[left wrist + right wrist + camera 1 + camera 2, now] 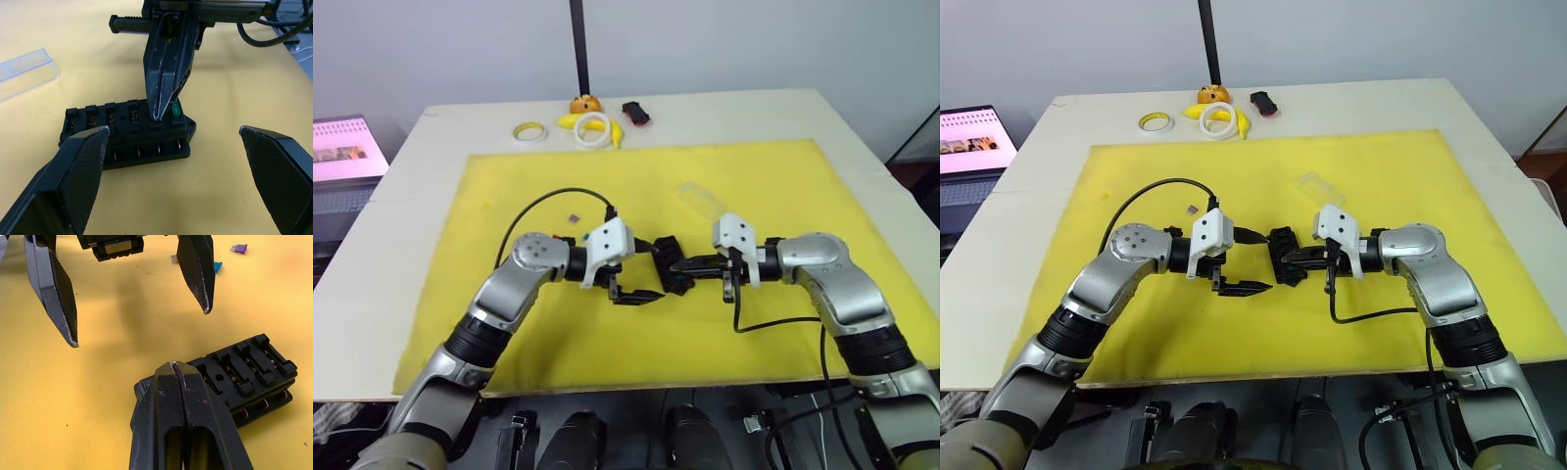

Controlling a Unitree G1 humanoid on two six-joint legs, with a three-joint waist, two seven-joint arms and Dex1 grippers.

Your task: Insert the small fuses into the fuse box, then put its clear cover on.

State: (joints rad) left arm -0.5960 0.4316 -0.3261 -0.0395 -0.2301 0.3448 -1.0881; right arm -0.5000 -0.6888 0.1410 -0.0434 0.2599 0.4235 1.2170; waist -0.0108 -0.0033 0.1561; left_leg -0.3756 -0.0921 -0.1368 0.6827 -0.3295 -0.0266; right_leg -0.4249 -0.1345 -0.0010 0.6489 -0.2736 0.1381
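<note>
Right now: fuse-seating step, judging by how things are lying.
Fuse box (668, 264): sitting on the yellow mat (783, 186), mid-table, between the two grippers.
Right gripper (164, 105): fingers pressed together, tip pushing down on an end slot of the box right beside a green fuse (175, 109) that is standing in that slot; whether it is pinching the fuse or just pressing is not clear.
Left gripper (641, 294): fingers spread wide, holding nothing, hovering just beside the near side of the box.
Loose fuses: a purple one (239, 248) and a blue one (217, 267) lying on the mat beyond the left gripper, well apart from the box.
Clear cover (701, 196): lying flat on the mat behind the box, not yet on.
Other slots: looking empty, most of the task is remaining.
Risk 1: box is not being held, so a downward push at its end could be tipping or sliding it.
Risk 2: green fuse going in crooked and jamming if the tip is pressing off-centre.
Risk 3: fuse popping out when the fingers are lifting away.
</note>
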